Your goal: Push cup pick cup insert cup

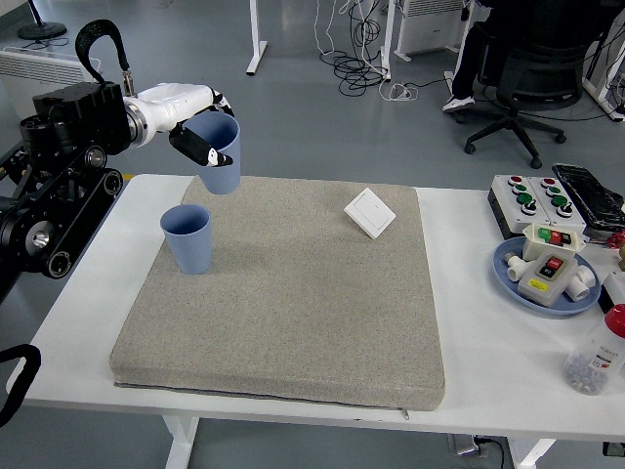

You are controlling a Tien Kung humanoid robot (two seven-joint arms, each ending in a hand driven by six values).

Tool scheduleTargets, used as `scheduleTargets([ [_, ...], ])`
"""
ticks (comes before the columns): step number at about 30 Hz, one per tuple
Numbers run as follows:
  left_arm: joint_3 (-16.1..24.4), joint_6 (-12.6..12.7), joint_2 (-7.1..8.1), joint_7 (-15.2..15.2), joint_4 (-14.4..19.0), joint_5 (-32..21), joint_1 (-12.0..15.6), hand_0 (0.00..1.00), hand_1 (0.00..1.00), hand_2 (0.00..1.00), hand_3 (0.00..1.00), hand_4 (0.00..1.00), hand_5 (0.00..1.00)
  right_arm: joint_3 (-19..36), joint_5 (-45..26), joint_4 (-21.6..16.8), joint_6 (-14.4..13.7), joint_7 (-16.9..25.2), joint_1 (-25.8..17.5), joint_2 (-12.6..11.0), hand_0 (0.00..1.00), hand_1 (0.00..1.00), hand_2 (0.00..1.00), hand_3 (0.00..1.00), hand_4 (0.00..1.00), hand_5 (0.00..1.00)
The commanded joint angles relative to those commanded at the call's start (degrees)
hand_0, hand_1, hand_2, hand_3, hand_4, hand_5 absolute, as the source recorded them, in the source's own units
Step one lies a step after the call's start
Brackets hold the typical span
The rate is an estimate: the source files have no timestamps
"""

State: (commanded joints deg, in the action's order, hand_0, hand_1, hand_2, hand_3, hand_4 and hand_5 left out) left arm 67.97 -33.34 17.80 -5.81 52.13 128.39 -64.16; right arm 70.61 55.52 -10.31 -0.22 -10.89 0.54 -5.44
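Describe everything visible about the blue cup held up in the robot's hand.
The held blue cup is a plain, tapered tumbler that looks like plastic, with no handle, wider at the open rim. It is roughly upright, slightly tilted, lifted clear above the far-left corner of the grey mat. The left hand grips it from the left, one dark-tipped finger across its front wall. It hangs behind and above the standing blue cup, not touching it.
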Motion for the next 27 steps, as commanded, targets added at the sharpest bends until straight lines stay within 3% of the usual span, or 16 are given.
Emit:
scheduleTargets([
  [10, 1.05, -0.46, 0.67, -0.27, -5.60, 1.38, 0.78, 0.539, 0.572, 0.557, 0.520, 0.438, 0.002, -0.23, -0.25, 0.00, 0.05, 0.06, 0.15, 0.04, 0.693, 0.595, 0.609, 0.548, 0.109, 0.460],
  [27, -1.66, 0.32, 0.44, 0.76, -8.16, 0.05, 1.49, 0.528, 0.573, 0.557, 0.519, 0.453, 0.002, -0.53, -0.30, 0.00, 0.14, 0.08, 0.43, 0.02, 0.693, 0.595, 0.609, 0.548, 0.109, 0.460],
])
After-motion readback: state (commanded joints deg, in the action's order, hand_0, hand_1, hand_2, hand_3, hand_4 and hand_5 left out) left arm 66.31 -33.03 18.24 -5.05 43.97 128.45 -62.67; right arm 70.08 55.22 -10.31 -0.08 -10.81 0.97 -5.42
